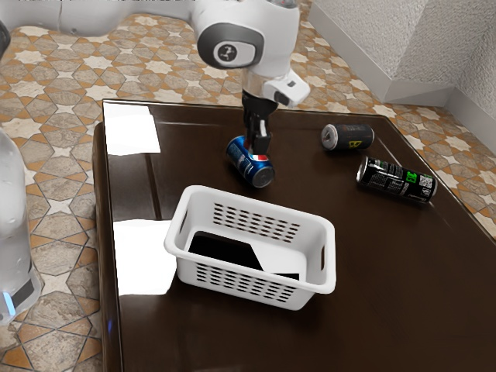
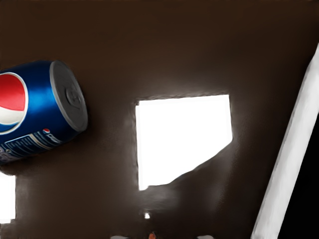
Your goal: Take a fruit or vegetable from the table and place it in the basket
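One arm of ours reaches over the worktop (image 1: 387,256), hand (image 1: 260,147) pointing down right by the Pepsi can (image 1: 260,173); can't tell if it's spread or pinched. Some small orange-brown tip, maybe our veg, sits just under the hand (image 2: 152,236). Bare worktop separates the Pepsi can from the basket (image 1: 263,204) rim; two dark cans (image 1: 348,138) (image 1: 397,180) lie well apart.One arm of ours reaches over the worktop (image 1: 387,256), hand (image 1: 260,147) pointing down right by the Pepsi can (image 1: 260,173); can't tell if it's spread or pinching. Some orange-brown tip (image 2: 152,236), maybe our veg, is just under the hand. Bare worktop runs from the Pepsi can to the basket (image 1: 263,204); the short dark can (image 1: 348,138) and long dark can (image 1: 397,180) lie well apart from it.

A blue Pepsi can (image 1: 249,167) lies on its side just above the centre of the exterior view. Toward that view's upper right lie a dark can with a yellow mark (image 1: 353,138) and, nearer the right edge, a black can with green markings (image 1: 397,180).
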Robot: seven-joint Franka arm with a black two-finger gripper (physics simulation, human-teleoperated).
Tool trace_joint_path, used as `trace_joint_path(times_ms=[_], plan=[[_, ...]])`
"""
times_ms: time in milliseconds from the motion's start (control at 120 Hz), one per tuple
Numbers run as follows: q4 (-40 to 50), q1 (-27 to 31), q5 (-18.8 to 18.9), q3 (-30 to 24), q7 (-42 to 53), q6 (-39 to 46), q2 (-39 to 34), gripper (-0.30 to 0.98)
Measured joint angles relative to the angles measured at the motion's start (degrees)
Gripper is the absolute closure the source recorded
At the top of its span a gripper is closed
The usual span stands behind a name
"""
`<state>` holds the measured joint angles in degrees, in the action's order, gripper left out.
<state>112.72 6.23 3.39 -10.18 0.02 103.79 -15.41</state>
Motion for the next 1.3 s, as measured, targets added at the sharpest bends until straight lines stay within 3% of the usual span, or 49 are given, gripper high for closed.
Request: trace_joint_path(times_ms=[700,825,933,1000,1083,1150,1242,1300], plan=[[0.7,0.0,-0.5,-8.4,0.3,-0.5,0.3,0.55],[0.6,0.0,-0.7,-8.6,0.4,-0.3,0.7,0.25],[0.3,0.0,-0.7,-8.6,0.4,0.2,1.0,0.12],[-4.7,0.2,-0.7,-7.3,0.4,0.6,2.7,0.07],[-16.2,0.6,-1.3,-0.6,0.3,-0.9,6.6,0.04],[-28.1,1.3,-1.7,3.6,0.1,-3.6,13.8,0.03],[-36.5,4.8,-2.0,5.3,-0.1,-6.6,21.9,0.01],[-38.6,3.9,-2.1,5.5,-0.2,-8.2,23.7,0.01]])
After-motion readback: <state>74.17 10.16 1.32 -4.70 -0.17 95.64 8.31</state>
